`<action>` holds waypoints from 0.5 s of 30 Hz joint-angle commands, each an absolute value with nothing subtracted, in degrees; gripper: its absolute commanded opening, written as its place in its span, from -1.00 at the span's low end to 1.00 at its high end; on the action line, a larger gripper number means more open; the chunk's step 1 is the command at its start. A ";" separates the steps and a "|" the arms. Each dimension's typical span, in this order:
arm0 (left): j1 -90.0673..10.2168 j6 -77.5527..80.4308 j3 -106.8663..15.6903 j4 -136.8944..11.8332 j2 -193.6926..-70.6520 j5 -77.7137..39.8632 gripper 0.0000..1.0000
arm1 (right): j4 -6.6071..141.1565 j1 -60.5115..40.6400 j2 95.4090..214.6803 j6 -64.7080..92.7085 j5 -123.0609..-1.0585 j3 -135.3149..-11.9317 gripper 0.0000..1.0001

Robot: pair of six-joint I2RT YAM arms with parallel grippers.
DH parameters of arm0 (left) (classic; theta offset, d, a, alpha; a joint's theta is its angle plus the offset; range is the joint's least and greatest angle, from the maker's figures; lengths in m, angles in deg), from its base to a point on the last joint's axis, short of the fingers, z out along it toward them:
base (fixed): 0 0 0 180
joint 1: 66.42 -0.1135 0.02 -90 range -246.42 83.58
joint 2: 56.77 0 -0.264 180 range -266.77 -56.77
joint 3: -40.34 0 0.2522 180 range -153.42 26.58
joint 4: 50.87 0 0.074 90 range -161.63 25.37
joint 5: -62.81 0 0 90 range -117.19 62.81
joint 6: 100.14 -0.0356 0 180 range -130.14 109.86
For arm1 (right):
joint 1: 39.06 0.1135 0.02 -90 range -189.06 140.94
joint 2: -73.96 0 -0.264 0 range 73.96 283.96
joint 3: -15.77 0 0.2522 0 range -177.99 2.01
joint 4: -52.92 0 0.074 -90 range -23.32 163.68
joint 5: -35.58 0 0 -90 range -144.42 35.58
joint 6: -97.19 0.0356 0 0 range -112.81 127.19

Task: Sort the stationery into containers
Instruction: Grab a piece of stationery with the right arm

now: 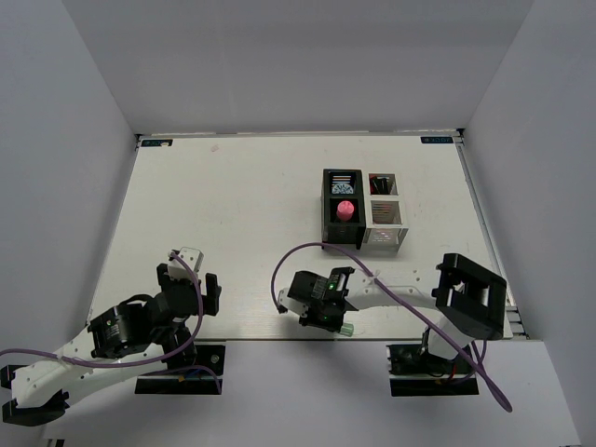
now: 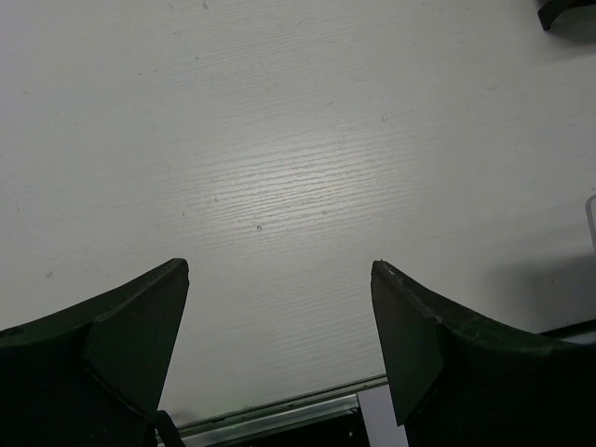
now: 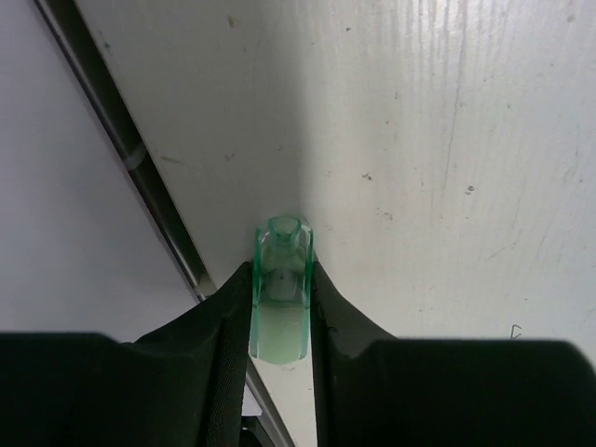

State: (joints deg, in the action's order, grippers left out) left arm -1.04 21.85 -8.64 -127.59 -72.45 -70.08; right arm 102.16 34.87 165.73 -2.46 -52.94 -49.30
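On the tabletop [image 1: 233, 205] we are at the pick-up step. The right hand [image 3: 281, 275] sits low at the near edge, its two fingers pressed against both sides of a green see-through piece [image 3: 281, 307], so we judge the grip made. The piece appears to rest on the surface, not yet lifted.

The next move calls for a straight lift, then a swing away from the edge to the two mesh bins, which stand well apart from this hand, farther out on the tabletop. The black bin [image 1: 343, 207] is the one nearer it, and the white bin [image 1: 385, 223] touches the black one's far side. We cannot tell which bin suits the green piece. The grip is narrow and near the piece's end, so it might twist as it rises.

The left hand [image 2: 279, 270] hovers wide open over bare tabletop, holding nothing, well off to the side of the right hand and out of its path. A round pink piece [image 1: 345, 209] lies inside the black bin, and dark markers [image 1: 380, 184] stand in the white one. Nothing blocks the way between hand and bins.
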 commanded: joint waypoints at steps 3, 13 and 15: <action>-1.04 22.38 -8.22 -127.30 -71.97 -70.16 0.79 | 102.10 34.33 170.82 -3.45 -56.44 -46.59 -0.80; -1.04 22.38 -7.78 -127.65 -72.15 -70.08 0.79 | 96.93 29.77 155.72 -11.61 -35.01 -52.47 -1.00; -1.03 22.38 -7.70 -127.56 -72.06 -70.08 0.79 | 92.55 27.66 152.12 -14.15 -28.45 -54.14 -1.00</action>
